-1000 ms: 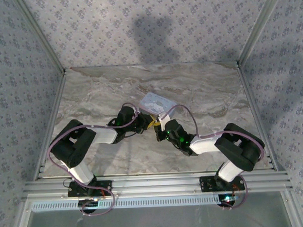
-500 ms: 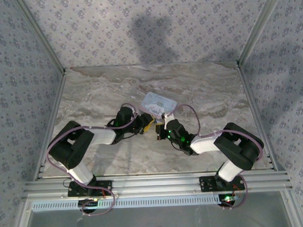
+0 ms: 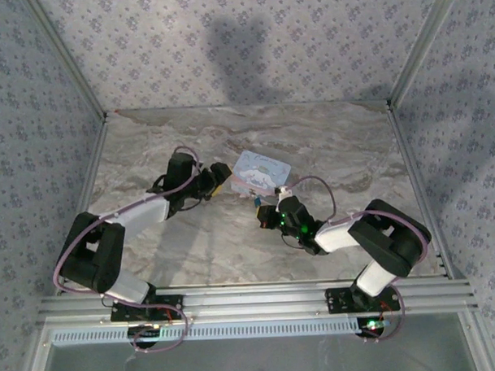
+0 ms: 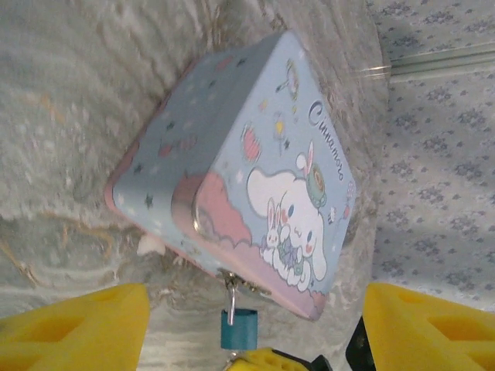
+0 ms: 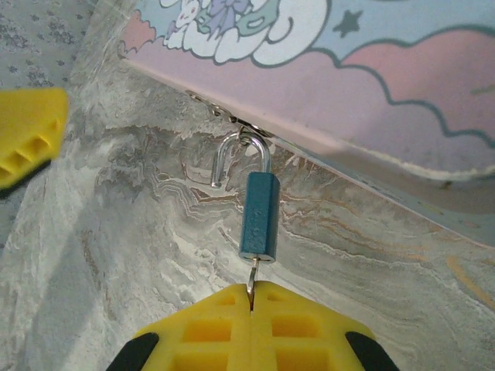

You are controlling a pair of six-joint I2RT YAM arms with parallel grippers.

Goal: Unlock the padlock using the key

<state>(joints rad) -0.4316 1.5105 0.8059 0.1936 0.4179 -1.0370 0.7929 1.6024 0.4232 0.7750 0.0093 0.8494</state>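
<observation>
Where the cartoon-printed tin sits near the middle of the marbled worktop, the padlock is attached at the tin's near edge. Its silvery shackle is hooked through a small metal hasp on the pink rim. The blue body points away from the tin toward the right gripper.

In the right wrist view, one leg of the shackle runs into the body. The other leg ends free beside it, clear of the body's top. A thin metal key sticks out of the body's near end and passes straight between the right gripper's yellow fingers. Those fingers are pressed together with no gap, pinching the key. I cannot tell whether the lock body rests on the marble or is held just off it.

The left gripper sits just left of the tin and apart from it, aimed at the tin's side. Its yellow fingers are spread wide with nothing between them. They frame the tin and the small blue lock in the left wrist view. The tin's lid is down, with its printed face up.
</observation>
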